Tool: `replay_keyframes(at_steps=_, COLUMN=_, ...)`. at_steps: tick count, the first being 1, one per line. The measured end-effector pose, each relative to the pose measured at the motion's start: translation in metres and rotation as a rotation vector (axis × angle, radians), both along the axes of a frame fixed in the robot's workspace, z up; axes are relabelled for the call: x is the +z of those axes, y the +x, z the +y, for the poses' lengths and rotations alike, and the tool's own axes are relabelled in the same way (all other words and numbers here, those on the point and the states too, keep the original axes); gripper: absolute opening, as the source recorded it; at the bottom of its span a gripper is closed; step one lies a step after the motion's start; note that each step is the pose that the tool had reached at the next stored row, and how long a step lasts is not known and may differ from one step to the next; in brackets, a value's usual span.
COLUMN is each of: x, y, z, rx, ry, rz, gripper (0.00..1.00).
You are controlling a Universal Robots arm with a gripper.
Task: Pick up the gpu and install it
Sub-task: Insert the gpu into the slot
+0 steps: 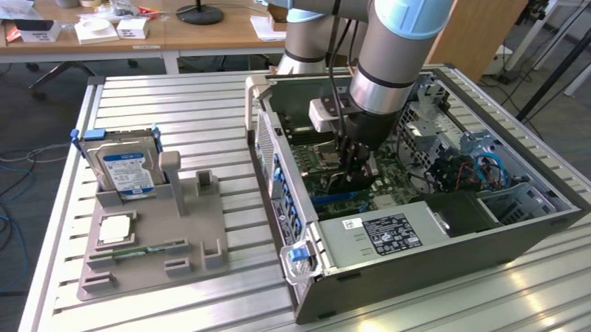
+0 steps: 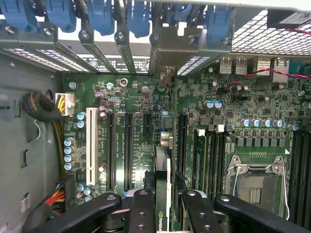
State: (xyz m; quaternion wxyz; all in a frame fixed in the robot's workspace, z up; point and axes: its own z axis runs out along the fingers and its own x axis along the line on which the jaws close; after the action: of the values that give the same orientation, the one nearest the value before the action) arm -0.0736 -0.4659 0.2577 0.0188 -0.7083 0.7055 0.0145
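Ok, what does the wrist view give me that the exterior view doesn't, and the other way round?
Wrist view: the fingers clamp the thin dark gpu card edge-on over the black motherboard slots, its silvery bracket at the rear slot openings. Exterior view: the grey parts fixture holding the silver blue-labelled hard drive and narrow green memory stick. Both: the green motherboard inside the open grey computer case.

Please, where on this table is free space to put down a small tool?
Bare slatted metal table lies beyond the grey plastic holder tray, and in the strip between it and the open grey computer case. Crowded: inside the case, where the gripper holds the dark gpu card.
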Motion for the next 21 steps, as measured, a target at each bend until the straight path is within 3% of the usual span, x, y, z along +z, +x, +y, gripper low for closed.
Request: replay_keyframes(at_steps=21, x=-0.001, y=-0.002, z=-0.0001, rx=0.0, ry=-0.0004, rz=0.0002, gripper=0.26)
